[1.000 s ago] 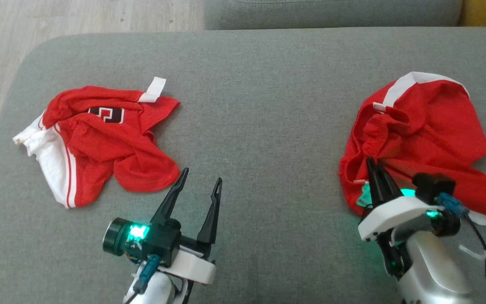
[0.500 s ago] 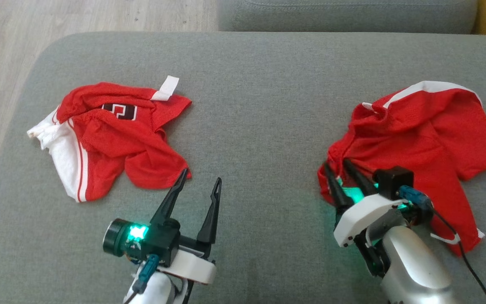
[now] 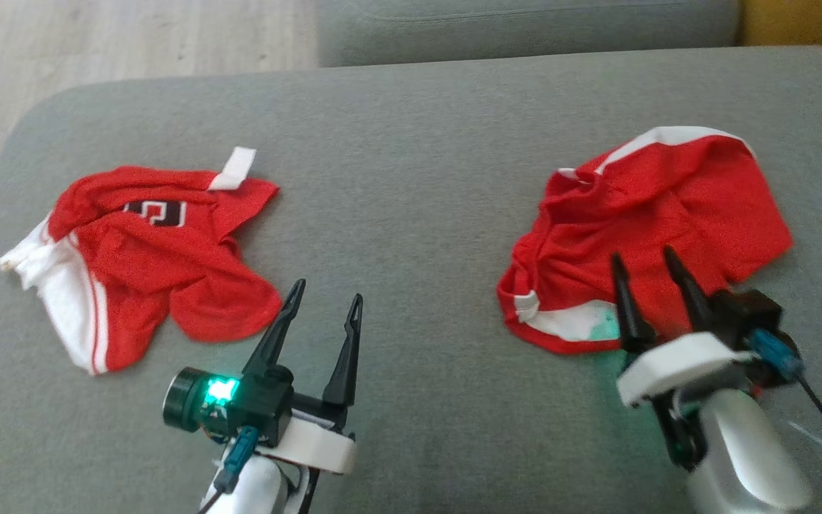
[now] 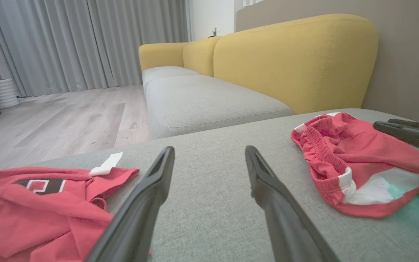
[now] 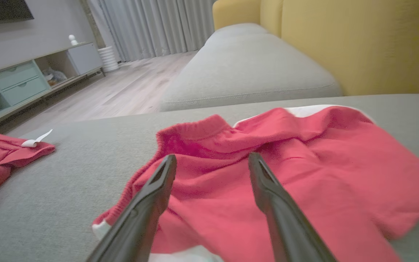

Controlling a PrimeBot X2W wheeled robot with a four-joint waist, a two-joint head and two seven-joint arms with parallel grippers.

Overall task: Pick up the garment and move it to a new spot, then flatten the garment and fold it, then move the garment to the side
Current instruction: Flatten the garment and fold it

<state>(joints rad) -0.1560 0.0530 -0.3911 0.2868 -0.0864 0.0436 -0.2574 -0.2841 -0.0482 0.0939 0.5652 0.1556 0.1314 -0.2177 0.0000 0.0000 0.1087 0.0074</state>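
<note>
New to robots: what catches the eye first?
On a grey fabric cushion lie a crumpled red garment with a black patch, at left, and red shorts with white trim, at right. The open right gripper hangs over the shorts; the open left gripper, beside the other.

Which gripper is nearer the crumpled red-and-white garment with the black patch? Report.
Left. The left gripper sits open beside the black-patch garment; the right gripper is over the red elastic-waist shorts.

Grey upholstered seat (image 3: pixel 411 143), yellow sofa back (image 4: pixel 293 62), pale wood floor (image 4: pixel 67 116), grey curtains (image 4: pixel 86 43), low cabinet (image 5: pixel 20 82).
</note>
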